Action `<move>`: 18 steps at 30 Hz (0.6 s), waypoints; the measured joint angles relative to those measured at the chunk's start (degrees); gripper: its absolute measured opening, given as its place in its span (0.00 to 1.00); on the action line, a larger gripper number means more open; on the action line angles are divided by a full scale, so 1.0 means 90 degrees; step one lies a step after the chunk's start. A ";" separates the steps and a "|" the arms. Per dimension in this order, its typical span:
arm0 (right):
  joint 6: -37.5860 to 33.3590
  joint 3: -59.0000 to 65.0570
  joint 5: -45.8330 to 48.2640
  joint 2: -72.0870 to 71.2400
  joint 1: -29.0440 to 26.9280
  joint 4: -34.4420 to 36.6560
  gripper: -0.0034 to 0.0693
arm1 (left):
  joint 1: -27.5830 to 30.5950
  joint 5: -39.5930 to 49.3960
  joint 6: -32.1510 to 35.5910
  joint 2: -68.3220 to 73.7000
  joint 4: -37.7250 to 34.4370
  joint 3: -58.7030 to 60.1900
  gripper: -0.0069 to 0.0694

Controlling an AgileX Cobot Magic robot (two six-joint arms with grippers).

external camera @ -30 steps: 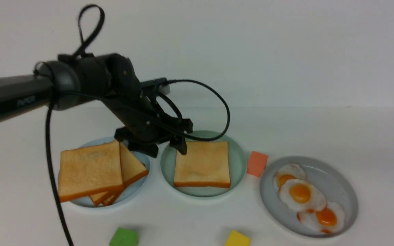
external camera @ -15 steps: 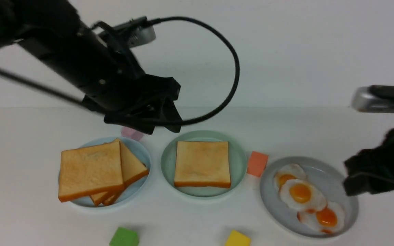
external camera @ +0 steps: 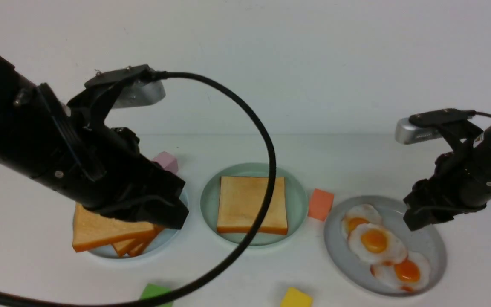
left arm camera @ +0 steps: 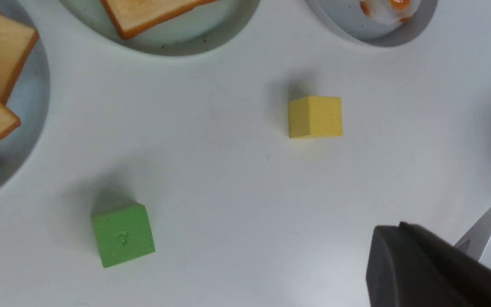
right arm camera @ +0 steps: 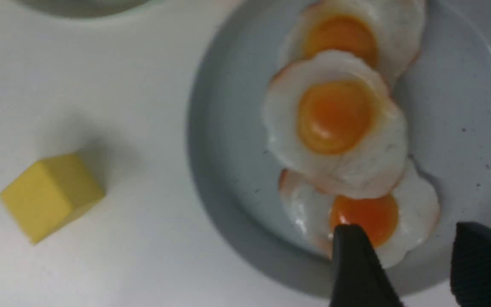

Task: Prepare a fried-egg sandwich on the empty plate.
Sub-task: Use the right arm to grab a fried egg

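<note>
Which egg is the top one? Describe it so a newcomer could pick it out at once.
Find the grey plate on the right, beyond the yellow block. On it lie three fried eggs, overlapping. The top egg is the middle one, the only one whose white lies over both neighbours.

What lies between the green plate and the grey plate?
An orange block sits between the green plate and the grey plate, as the front view shows.
</note>
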 joint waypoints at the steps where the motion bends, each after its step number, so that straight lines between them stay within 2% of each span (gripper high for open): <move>1: -0.0033 -0.0033 0.0007 0.0036 -0.0071 0.0045 0.51 | 0.0000 0.0000 0.0000 0.0000 -0.0006 0.0005 0.07; 3: -0.0654 -0.0247 0.0094 0.0449 -0.0493 0.0732 0.51 | 0.0000 0.0000 0.0002 0.0000 -0.0074 0.0005 0.07; 8: -0.1984 -0.0387 0.0174 0.0986 -0.0772 0.1620 0.51 | 0.0000 0.0000 0.0002 0.0000 -0.0241 0.0005 0.07; 12: -0.2293 -0.0395 0.0125 0.1337 -0.0772 0.1647 0.51 | 0.0000 0.0032 0.0002 0.0000 -0.0267 0.0005 0.07; 18: -0.2353 -0.0400 -0.0152 0.1748 -0.0772 0.1796 0.52 | 0.0000 0.0175 0.0002 0.0000 -0.0302 0.0005 0.07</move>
